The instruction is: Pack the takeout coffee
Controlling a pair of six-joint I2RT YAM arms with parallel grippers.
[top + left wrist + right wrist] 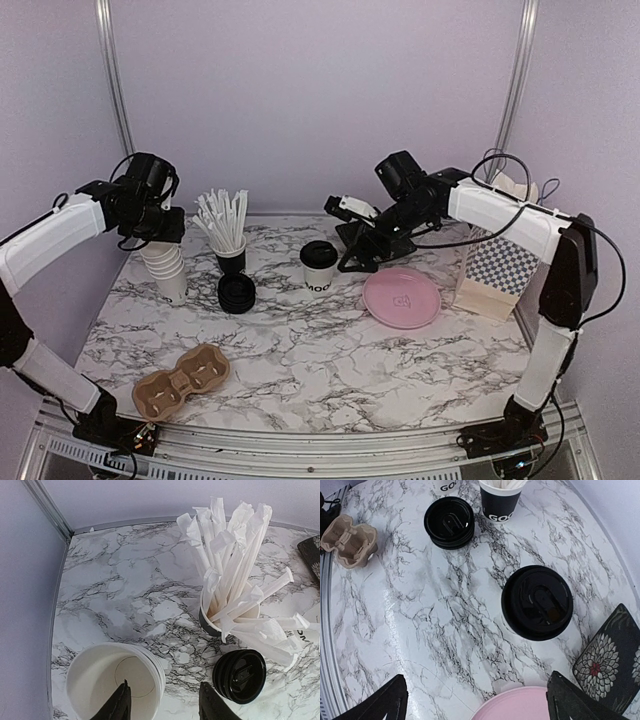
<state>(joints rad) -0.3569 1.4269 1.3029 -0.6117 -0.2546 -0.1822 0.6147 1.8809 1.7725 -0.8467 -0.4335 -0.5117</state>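
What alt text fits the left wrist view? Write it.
The left gripper straddles the rim of stacked white paper cups, one finger inside. Nearby on the marble table stand a cup of wrapped straws and stacked black lids.

Light is bright, soft and even in all 3 views, falling from above; the pale lilac walls [320,100] show no hot spots. Shadows on the white-and-grey marbled tabletop [330,350] are short and faint, close under each object. In the right wrist view a milky sheen washes the marble at left, and the glossy black plastic lid of the white paper cup [536,601] carries dull highlights. The silver metal corner posts [112,75] slant in the top view, which is slightly soft; the left wrist view bows the table's back edge.
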